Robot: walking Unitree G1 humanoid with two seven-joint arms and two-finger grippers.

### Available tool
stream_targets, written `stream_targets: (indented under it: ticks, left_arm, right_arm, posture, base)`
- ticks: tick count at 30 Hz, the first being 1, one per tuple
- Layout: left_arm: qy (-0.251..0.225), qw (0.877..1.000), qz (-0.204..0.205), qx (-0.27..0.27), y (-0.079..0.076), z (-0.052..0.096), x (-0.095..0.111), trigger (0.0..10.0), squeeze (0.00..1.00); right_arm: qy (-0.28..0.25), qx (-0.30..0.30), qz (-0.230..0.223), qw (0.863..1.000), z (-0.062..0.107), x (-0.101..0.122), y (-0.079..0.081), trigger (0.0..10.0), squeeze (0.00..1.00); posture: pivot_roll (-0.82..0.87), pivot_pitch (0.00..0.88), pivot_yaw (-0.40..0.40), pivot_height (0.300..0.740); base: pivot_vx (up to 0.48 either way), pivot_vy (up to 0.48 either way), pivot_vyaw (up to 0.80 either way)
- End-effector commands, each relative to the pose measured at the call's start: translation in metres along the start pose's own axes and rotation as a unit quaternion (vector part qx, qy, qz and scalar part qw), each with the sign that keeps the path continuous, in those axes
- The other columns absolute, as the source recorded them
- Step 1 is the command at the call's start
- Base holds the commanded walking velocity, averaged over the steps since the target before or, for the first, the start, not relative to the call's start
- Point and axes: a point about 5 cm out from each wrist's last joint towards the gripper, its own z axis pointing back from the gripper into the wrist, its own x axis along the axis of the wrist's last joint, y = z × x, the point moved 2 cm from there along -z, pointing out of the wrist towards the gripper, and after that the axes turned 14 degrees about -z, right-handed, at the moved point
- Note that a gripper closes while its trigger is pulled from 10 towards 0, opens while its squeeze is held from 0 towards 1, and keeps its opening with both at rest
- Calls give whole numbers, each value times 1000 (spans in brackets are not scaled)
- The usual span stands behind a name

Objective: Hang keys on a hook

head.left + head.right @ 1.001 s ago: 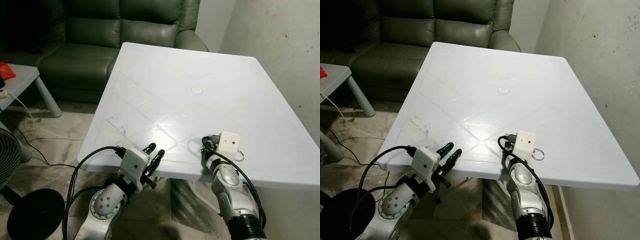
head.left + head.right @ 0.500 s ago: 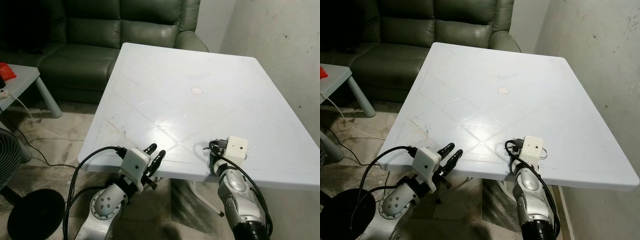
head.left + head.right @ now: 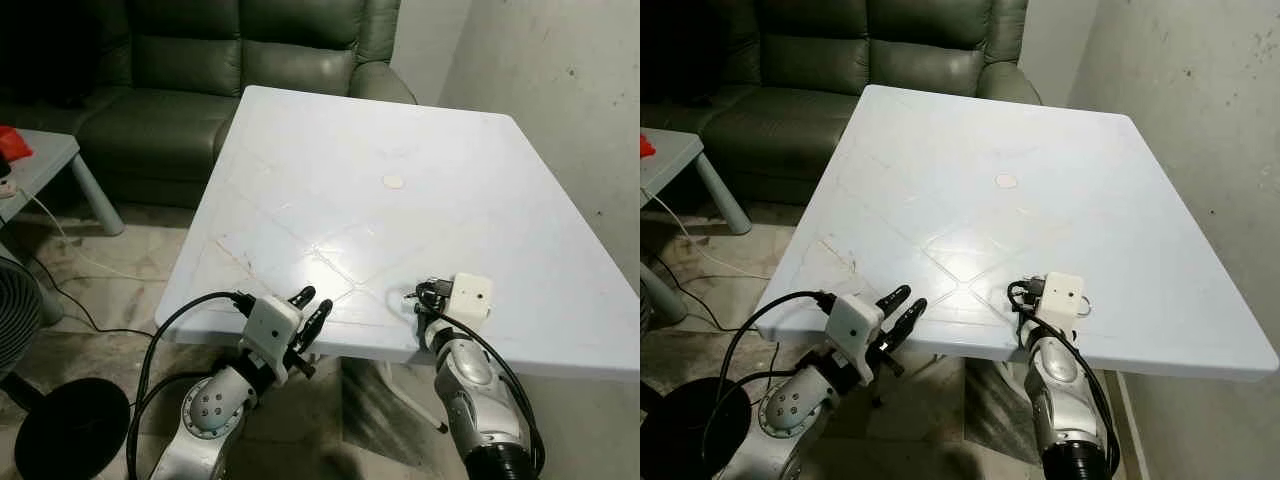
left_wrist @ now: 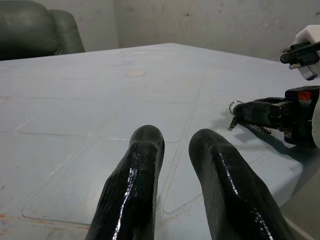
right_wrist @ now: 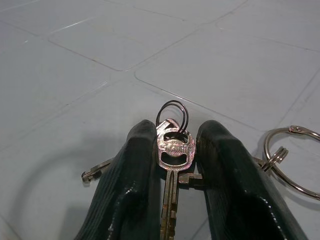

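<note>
At the lower right of the head views, the right gripper (image 5: 172, 165) rests low on the white table (image 3: 420, 130), close to its near edge, with the white camera box of its wrist above it. In the right wrist view its two black fingers (image 5: 135, 185) are closed on the keys (image 5: 172, 150): a silver key head sits pinched between them, its blade running back down the gap, and a small dark ring loops out just past the fingertips. A larger split ring (image 5: 290, 157) lies flat on the table at the right edge of that frame, just beside the right-hand finger, and a small metal end pokes out at the lower left of the other finger. Whether the keys are lifted off the table surface or lying on it cannot be told.

At the lower left of the head views, the left gripper (image 3: 308, 308) hangs over the table's near edge, its fingers slightly parted and holding nothing. In the left wrist view those fingers (image 4: 135, 185) point across the tabletop toward its far side, the right gripper seen at the right of that frame with the key ring at its tip.

A small round cap (image 3: 393, 182) sits mid-table. A dark green leather sofa (image 3: 230, 70) fills the upper left, a low grey side table (image 3: 40, 160) stands at the left edge, and a white cable (image 3: 70, 245) trails over the floor below it.
</note>
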Motion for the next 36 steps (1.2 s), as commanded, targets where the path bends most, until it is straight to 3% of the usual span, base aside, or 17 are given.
stream_targets:
  ticks: [1, 2, 6, 8, 17, 36]
  left_arm:
    - [-5, 1000, -6, -6, -3, -1, 3, 10000, 0]
    - [-5, 1000, -6, -6, -3, -1, 3, 10000, 0]
    - [-5, 1000, -7, -5, -3, -2, 3, 10000, 0]
    - [-6, 1000, -7, -5, -3, -2, 3, 10000, 0]
    - [-6, 1000, -8, -5, -3, -3, 3, 10000, 0]
    - [-6, 1000, -10, 0, -3, -3, 4, 10000, 0]
  right_arm:
    - [1, -3, -3, 1000, -1, 2, 0, 10000, 306]
    - [3, -3, -11, 1000, -1, 1, 0, 10000, 1000]
    - [1, -4, -11, 1000, -1, 2, -2, 10000, 1000]
    - [-2, -5, -13, 1000, -1, 4, -2, 10000, 0]
    - [-16, -2, -39, 999, -4, 12, 1, 10000, 0]
    - [-4, 8, -36, 999, -10, 10, 10, 10000, 0]
  posture:
    - [-14, 44, -66, 740]
    - [-14, 44, -66, 740]
    - [-14, 44, -67, 740]
    - [-16, 45, -65, 740]
    - [-15, 45, -64, 740]
    - [-6, 53, -68, 740]
  base:
    - [0, 0, 0]
    - [0, 0, 0]
    - [0, 0, 0]
    - [0, 0, 0]
    - [0, 0, 0]
    - [0, 0, 0]
